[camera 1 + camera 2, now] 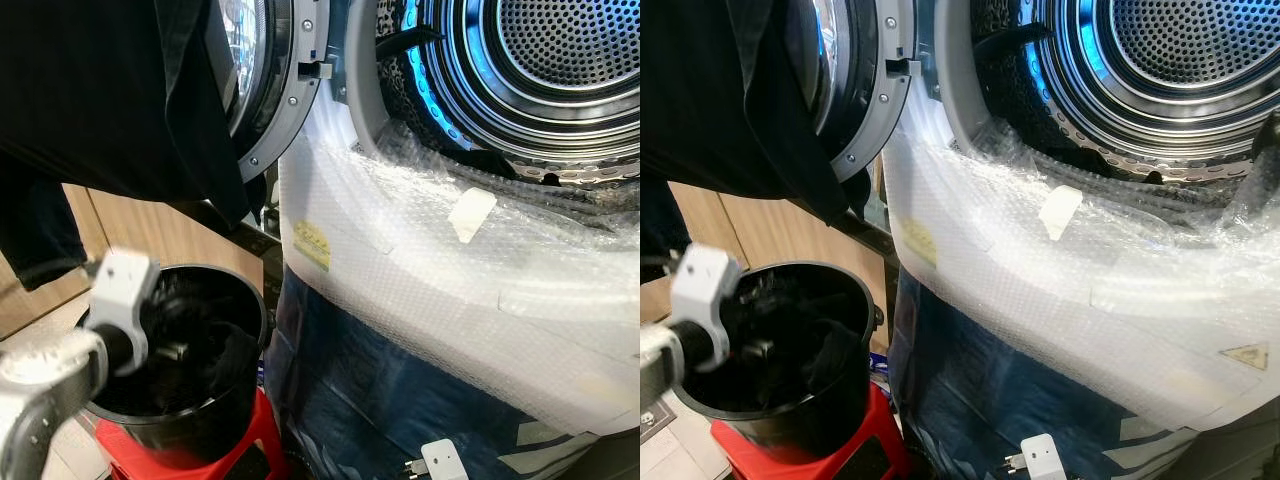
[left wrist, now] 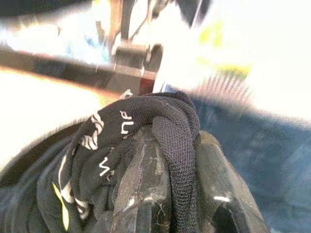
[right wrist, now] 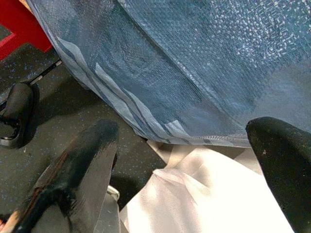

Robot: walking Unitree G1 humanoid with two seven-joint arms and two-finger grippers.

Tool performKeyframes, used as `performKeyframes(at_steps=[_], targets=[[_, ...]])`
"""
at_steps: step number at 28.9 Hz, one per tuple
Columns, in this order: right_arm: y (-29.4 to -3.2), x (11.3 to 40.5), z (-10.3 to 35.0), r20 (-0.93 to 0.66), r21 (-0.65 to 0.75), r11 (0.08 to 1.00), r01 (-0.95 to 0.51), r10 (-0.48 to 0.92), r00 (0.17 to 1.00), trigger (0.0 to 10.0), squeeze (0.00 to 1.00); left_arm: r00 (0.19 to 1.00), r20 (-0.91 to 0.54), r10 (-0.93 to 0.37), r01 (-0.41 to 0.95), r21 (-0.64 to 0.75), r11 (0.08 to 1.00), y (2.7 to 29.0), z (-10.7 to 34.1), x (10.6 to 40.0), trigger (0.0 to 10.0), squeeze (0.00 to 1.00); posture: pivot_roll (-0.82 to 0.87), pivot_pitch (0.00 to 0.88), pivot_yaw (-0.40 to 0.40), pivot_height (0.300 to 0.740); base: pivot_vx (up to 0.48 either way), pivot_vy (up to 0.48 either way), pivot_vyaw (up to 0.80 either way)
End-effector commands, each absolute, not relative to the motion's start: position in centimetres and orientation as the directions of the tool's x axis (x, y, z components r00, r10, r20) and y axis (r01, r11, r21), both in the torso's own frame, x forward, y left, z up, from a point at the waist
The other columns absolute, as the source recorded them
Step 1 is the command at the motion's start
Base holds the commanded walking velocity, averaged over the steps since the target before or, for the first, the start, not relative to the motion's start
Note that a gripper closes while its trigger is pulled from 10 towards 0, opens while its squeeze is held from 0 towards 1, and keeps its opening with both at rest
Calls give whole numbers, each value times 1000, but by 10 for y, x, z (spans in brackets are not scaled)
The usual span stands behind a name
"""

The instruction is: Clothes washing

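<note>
Red stool (image 1: 245, 445) under black bucket (image 1: 215, 400); white right wrist camera housing in front of blue cover

Washer door (image 1: 855, 90) open – black bucket (image 1: 790, 350) below.

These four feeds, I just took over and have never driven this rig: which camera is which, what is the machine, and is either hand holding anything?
The top two feeds are the robot's head cameras, looking down at an open washing machine drum whose front is wrapped in bubble wrap. Beside it a black bucket of dark clothes stands on a red stool. More dark clothing hangs at upper left. The other two feeds are wrist cameras. The left hand is shut on a black printed garment above the bucket. The right hand is open, low near the floor.
</note>
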State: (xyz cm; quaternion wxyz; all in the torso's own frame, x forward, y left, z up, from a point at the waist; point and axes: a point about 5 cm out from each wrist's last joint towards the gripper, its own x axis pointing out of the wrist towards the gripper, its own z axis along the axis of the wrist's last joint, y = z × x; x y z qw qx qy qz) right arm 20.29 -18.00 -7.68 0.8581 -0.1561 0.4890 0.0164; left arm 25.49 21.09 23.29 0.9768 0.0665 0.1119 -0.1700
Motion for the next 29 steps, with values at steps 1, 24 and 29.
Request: performKeyframes(at_steps=[1, 24, 29], targets=[[-181, 201, -78, -848, -247, 953, -178, -124, 515, 10000, 0, 904, -214, -371, 403, 130, 906, 203, 246, 253, 0, 0, 404, 38, -54, 740, 0, 0, 0], [-181, 206, -75, -834, -258, 952, -163, -134, 536, 10000, 0, 551, 47, -833, 816, 179, 549, 59, 312, 292, 0, 0, 367, 0, -49, 740, 0, 0, 0], [-183, 205, -75, -834, -263, 951, -164, -139, 534, 10000, 0, 519, 36, -854, 840, 160, 518, 48, 305, 290, 0, 0, 365, 0, -54, 740, 0, 0, 0]])
